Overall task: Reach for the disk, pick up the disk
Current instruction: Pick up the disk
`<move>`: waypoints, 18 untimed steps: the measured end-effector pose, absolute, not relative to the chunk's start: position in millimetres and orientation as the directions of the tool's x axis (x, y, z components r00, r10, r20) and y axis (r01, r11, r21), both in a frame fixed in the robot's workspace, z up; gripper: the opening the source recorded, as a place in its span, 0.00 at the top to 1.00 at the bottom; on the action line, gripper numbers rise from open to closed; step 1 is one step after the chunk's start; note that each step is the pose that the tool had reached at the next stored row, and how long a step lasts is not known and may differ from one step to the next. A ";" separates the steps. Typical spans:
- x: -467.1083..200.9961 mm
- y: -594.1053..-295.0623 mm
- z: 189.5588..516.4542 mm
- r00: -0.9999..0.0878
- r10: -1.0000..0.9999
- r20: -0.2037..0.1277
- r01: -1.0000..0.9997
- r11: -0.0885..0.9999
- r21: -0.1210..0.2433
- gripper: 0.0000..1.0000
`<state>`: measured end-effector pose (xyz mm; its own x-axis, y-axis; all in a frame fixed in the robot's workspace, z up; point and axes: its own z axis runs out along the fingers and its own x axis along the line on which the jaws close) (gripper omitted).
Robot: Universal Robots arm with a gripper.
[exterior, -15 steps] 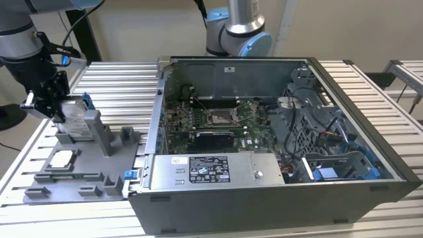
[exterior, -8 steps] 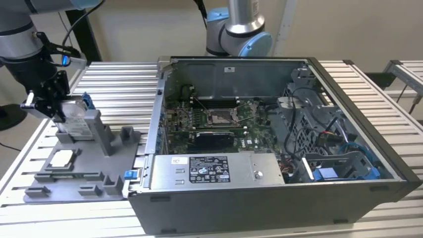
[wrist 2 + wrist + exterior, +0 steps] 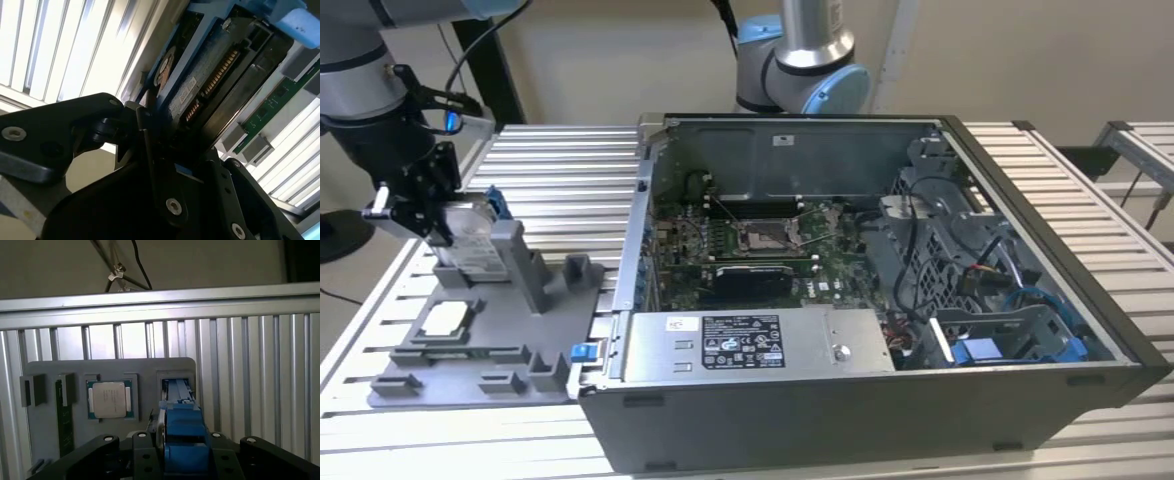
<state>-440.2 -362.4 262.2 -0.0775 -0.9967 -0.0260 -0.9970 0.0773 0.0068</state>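
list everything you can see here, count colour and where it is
disk: one, silver, blue frame, upright in a tray slot
tray: one, grey, on the table, exterior view's left of the case
chip: one, white-silver, flat in a tray pocket
memory stick: one, green, in the tray beside the chip
computer case: one, dark grey, open, mid-table
power-supply box: one, grey, inside the case's near edge
motherboard: one, green, on the case floor
table: one, silver slats, under everything
other arm: one, silver and blue, behind the case
arm: one, silver and black, above the tray
gripper: one, black, at the disk's upper end
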 end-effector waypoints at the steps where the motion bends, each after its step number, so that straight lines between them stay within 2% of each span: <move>1: -440.2 -362.4 262.2 -0.077 -0.997 -0.027 -0.997 0.077 0.007 1.00; 18: -440.2 -362.4 262.2 -0.077 -0.996 -0.040 -0.997 0.077 0.008 1.00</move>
<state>-440.2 -362.4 262.2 -0.0774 -0.9962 -0.0404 -0.9970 0.0772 0.0078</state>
